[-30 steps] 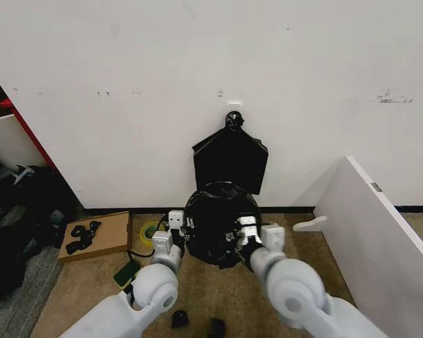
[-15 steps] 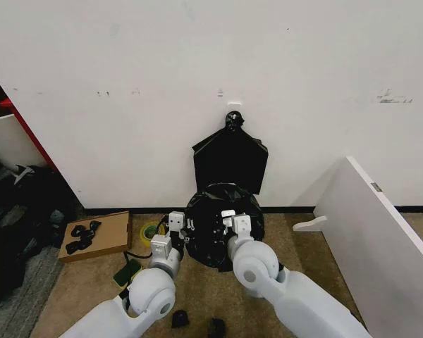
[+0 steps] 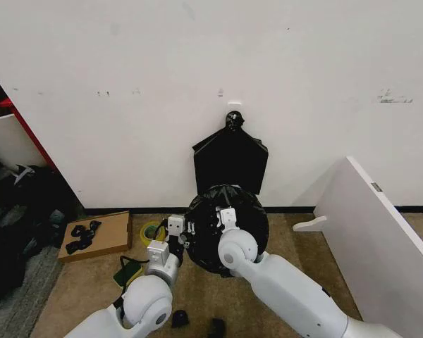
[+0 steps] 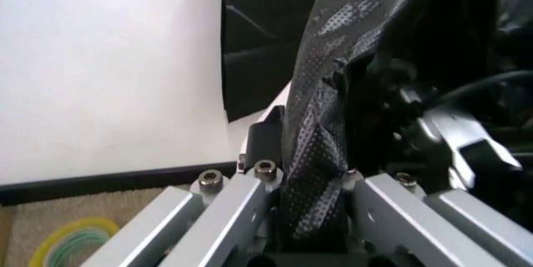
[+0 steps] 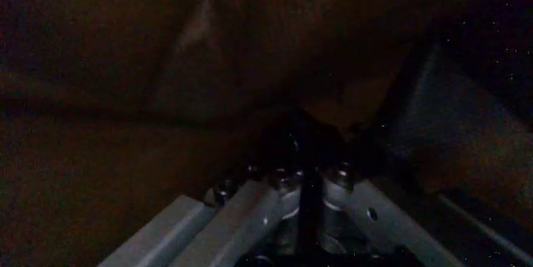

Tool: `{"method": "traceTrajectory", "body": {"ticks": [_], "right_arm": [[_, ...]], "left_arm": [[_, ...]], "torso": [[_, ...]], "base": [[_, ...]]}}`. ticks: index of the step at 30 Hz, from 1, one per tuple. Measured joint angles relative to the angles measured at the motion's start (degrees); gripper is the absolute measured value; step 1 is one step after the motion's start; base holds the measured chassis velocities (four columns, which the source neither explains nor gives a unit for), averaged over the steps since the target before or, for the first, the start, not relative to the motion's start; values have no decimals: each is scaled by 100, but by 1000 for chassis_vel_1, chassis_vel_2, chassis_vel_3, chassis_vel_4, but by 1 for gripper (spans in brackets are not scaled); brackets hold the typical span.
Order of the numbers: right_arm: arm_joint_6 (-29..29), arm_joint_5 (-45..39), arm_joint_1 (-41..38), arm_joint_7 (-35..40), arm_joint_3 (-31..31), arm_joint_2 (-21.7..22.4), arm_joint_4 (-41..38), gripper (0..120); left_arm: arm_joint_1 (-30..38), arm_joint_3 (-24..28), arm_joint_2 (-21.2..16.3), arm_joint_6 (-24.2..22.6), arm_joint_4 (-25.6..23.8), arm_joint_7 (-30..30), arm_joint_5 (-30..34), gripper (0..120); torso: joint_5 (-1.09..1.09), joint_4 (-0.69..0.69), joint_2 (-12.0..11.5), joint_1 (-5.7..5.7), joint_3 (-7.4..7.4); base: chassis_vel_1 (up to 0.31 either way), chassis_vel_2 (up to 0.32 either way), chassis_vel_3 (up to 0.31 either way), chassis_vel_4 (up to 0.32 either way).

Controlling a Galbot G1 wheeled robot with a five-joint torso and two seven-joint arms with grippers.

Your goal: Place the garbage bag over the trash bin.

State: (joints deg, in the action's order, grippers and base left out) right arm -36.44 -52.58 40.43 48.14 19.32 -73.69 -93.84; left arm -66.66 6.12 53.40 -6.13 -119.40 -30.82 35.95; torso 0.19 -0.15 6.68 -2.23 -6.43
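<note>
Plastic of the garbage bag, draped round the trash bin by the wall, sits pinched in our left gripper, while our right gripper reaches inside, jaws nearly closed.

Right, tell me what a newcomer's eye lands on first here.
The garbage bag, a glossy black mound on the floor by the white wall, with the left gripper shut on its edge and the right gripper reaching down inside it. Above hangs a flat black bundle, knotted at the top.
</note>
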Motion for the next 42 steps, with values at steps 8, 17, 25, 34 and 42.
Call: {"method": "traceTrajectory", "body": {"ticks": [8, 17, 25, 34, 42], "right_arm": [[2, 111, -61, -11, 35, -51, 122, 0], [-185, 14, 36, 142, 331, 289, -755, 0], [-333, 596, 143, 94, 731, 399, -1508, 0], [-183, 1130, -145, 37, 819, 279, -1163, 0], [-31, 1732, -323, -331, 997, 173, -44, 0]], "left_arm": [[-99, -62, -18, 2, -76, 34, -20, 1], [9, -216, 71, 8, 158, -133, 13, 1], [140, -319, 154, -282, 199, -563, 748, 1], [37, -358, 95, -318, 47, -516, 867, 1], [-77, -349, 43, -306, -273, -439, 1033, 1]], "torso": [[0, 0, 0, 0, 0], [0, -1, 0, 0, 0], [0, -1, 0, 1, 1], [0, 0, 0, 1, 0], [1, -2, 0, 1, 0]], "base": [[0, 0, 0, 0], [0, 0, 0, 0], [0, 0, 0, 0], [0, 0, 0, 0], [0, 0, 0, 0]]}}
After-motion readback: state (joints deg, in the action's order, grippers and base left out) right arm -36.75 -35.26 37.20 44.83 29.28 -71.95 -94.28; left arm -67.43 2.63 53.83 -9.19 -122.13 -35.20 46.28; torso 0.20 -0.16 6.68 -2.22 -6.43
